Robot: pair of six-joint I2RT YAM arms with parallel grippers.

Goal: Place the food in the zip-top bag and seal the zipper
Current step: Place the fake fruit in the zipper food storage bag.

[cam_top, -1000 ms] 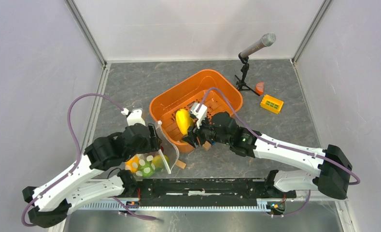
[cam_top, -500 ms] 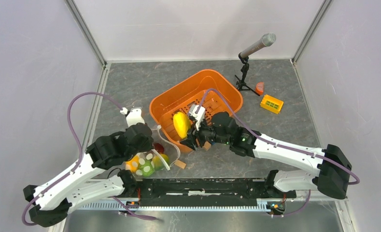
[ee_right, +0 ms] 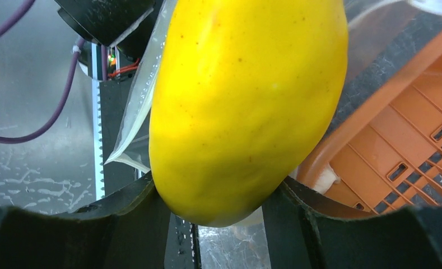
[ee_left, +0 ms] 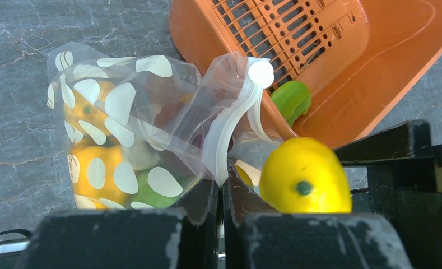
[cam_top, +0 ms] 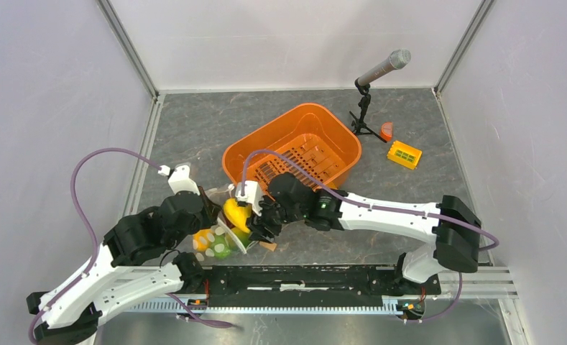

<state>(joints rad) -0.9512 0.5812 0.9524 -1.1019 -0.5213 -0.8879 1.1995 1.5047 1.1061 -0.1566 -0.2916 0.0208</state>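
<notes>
At lower centre-left of the overhead view, the right gripper (cam_top: 251, 219) clamps the yellow pepper (cam_top: 236, 213) by one end, right at the mouth of the zip-top bag (ee_left: 123, 140). Hard, smooth and light, the pepper might slip, held off-centre. The left gripper (ee_left: 223, 193) pinches the limp film by the zipper (ee_left: 229, 129). The orange basket (cam_top: 338, 136) crowds the opening from the upper right; a green piece (ee_left: 291, 98) seems to rest inside it.

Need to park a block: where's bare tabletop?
Bare: back-left corner beside the orange basket; right side between yellow block and right arm. Crowded: near-left, where the left gripper, right gripper, yellow pepper and zip-top bag meet.
</notes>
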